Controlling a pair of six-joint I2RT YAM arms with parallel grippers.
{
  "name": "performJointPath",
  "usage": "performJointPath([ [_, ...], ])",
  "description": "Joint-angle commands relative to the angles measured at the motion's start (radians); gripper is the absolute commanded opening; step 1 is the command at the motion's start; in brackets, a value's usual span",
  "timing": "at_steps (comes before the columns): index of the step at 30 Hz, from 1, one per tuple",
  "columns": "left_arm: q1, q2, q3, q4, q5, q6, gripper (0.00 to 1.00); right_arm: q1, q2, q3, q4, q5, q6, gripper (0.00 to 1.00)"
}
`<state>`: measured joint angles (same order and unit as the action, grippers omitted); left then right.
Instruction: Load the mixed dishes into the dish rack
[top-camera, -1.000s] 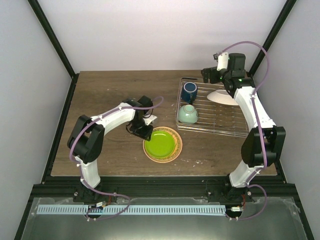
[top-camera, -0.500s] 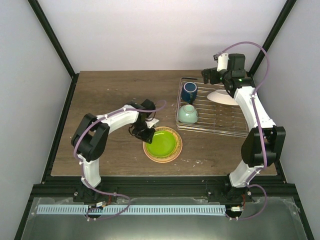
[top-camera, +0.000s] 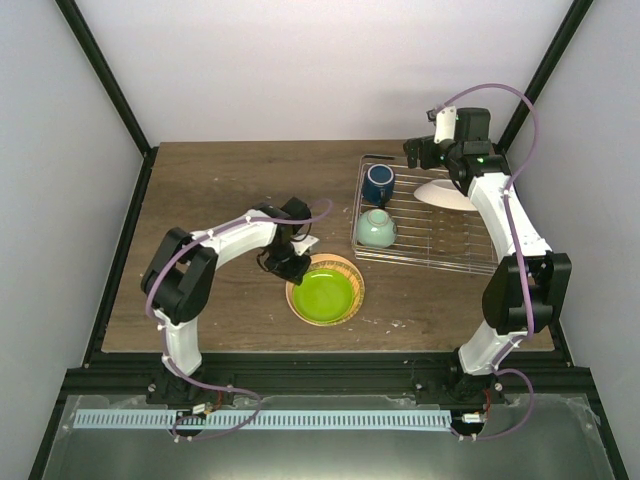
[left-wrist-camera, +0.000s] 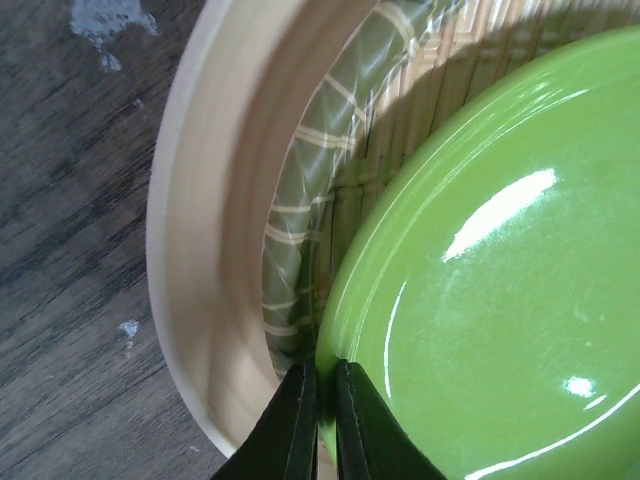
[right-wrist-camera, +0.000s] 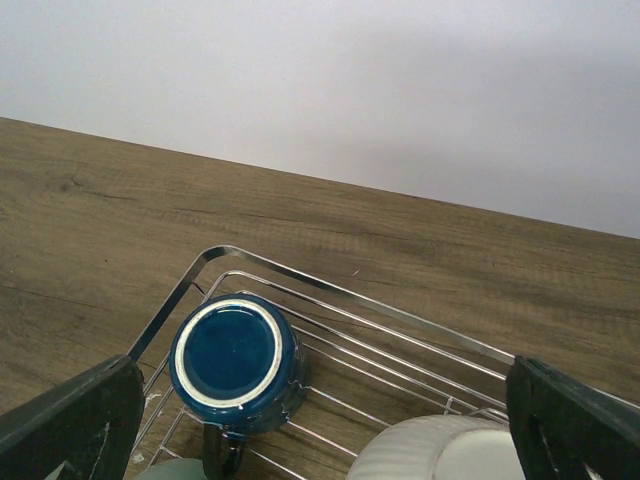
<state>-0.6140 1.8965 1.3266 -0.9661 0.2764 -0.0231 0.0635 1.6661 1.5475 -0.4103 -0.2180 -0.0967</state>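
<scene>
Green plate (left-wrist-camera: 480, 280) rim pinched in left gripper (left-wrist-camera: 322, 410).

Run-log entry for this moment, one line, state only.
left fingers: shut on green plate rim | right fingers: open above dish rack corner | in rack: blue mug, mint bowl | green plate: on woven plate

Bright green glossy round plate (left-wrist-camera: 480, 300) is cropped by right and bottom edges, left wrist view. Tan-rimmed woven-pattern round plate (left-wrist-camera: 200, 250) beneath is largely covered. White ribbed plate (right-wrist-camera: 440, 450) is cropped below.
</scene>
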Motion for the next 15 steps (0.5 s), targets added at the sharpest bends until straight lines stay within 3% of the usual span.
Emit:
performJointPath([
  [1, -0.003, -0.037, -0.008, -0.024, -0.032, 0.010, 0.02, 0.009, 0.001, 0.016, -0.002, -0.001, -0.012, 1.00],
  [9, 0.031, -0.135, -0.008, -0.040, -0.035, 0.020, 0.00, 0.009, -0.005, 0.003, -0.014, -0.062, -0.029, 1.00],
  [15, 0.113, -0.255, -0.023, -0.046, -0.020, 0.064, 0.00, 0.016, -0.012, -0.018, -0.023, -0.204, -0.032, 1.00],
])
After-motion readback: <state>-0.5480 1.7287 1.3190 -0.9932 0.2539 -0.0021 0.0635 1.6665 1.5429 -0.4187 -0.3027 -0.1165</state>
